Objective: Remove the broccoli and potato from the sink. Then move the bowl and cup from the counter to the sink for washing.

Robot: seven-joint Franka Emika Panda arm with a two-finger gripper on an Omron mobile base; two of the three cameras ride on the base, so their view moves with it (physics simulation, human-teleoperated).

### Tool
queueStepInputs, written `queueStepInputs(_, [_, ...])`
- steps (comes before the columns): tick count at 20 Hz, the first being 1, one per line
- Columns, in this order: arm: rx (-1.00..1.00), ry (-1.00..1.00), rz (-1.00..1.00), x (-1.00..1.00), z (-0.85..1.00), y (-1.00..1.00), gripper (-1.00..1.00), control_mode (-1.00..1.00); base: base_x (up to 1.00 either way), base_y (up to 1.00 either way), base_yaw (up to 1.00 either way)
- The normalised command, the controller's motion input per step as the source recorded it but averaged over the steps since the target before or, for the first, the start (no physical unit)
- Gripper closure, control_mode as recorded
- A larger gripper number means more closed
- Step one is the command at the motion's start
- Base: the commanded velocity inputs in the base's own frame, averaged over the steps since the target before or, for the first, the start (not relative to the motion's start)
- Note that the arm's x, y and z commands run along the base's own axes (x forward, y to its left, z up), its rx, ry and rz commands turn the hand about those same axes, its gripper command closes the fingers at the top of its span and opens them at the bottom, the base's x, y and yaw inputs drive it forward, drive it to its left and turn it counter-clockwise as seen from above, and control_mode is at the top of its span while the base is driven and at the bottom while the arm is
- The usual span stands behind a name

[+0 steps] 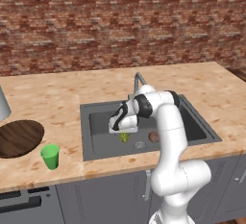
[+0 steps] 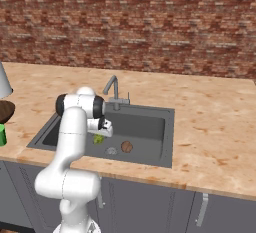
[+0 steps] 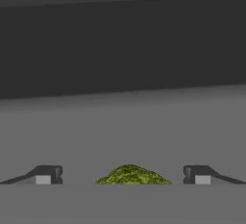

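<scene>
gripper (image 3: 122, 176) spread wide, straddling broccoli (image 3: 130, 174), no contact | potato (image 1: 153, 137) near drain in sink (image 1: 98, 148) | bowl (image 1: 19, 137), cup (image 1: 50, 156) on counter (image 1: 62, 98)

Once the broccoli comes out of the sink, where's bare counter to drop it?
Widest bare patch: the counter right of the sink, out to its far end. The strip between faucet and brick wall is also free. Left of the sink is crowded: bowl, cup, a pale vessel. Inside the basin, the open gripper straddles the broccoli, with drain and potato close by.
</scene>
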Motion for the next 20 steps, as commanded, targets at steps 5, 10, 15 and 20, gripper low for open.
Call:
queueStepInputs(5, [0.00, 0.02, -0.02, -0.20, -0.01, 0.03, -1.00, -1.00, 0.00, 0.00, 0.00])
queueStepInputs(10, [0.00, 0.01, -0.03, -0.22, -0.04, 0.01, -1.00, -1.00, 0.00, 0.00, 0.00])
queueStepInputs(15, [0.00, 0.00, -0.04, -0.13, -0.15, 0.01, -1.00, -1.00, 0.00, 0.00, 0.00])
queueStepInputs(20, [0.00, -0.01, -0.02, -0.02, -0.28, 0.01, -1.00, -1.00, 0.00, 0.00, 0.00])
